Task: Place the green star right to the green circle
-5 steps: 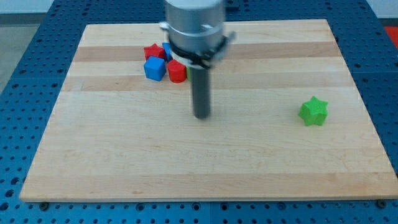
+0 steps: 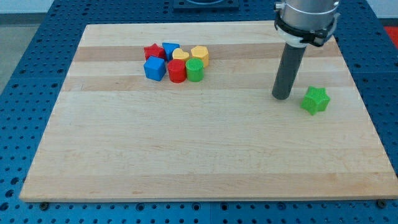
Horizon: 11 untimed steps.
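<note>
The green star [image 2: 315, 100] lies on the wooden board [image 2: 186, 155] at the view's right. The green circle [image 2: 195, 70] stands at the right end of a cluster of blocks near the view's top left. My tip [image 2: 282, 97] rests on the board just left of the green star, a small gap apart. The rod rises from it to the arm's grey end at the view's top right.
The cluster also holds a red star [image 2: 151, 51], a blue block [image 2: 169, 49], a blue cube [image 2: 155, 68], a red cylinder [image 2: 176, 71] and two yellow blocks [image 2: 199, 55], [image 2: 180, 55]. Blue perforated table surrounds the board.
My tip has moved from the board's middle to the right, ending beside the green star. The star has shifted slightly up. The arm no longer hides the cluster's right side.
</note>
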Each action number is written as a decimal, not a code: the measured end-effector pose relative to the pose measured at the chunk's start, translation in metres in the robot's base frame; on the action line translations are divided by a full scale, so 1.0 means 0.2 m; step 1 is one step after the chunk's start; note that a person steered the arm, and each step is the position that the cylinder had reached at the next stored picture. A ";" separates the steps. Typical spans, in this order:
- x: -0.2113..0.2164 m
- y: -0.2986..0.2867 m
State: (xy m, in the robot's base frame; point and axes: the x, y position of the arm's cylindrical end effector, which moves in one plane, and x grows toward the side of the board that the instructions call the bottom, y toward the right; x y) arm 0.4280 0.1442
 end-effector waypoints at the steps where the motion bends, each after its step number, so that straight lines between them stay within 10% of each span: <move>1: 0.22 0.23; 3: 0.36 0.78; 6: -0.07 -0.39; 9: 0.01 0.04; 11: -0.20 -0.42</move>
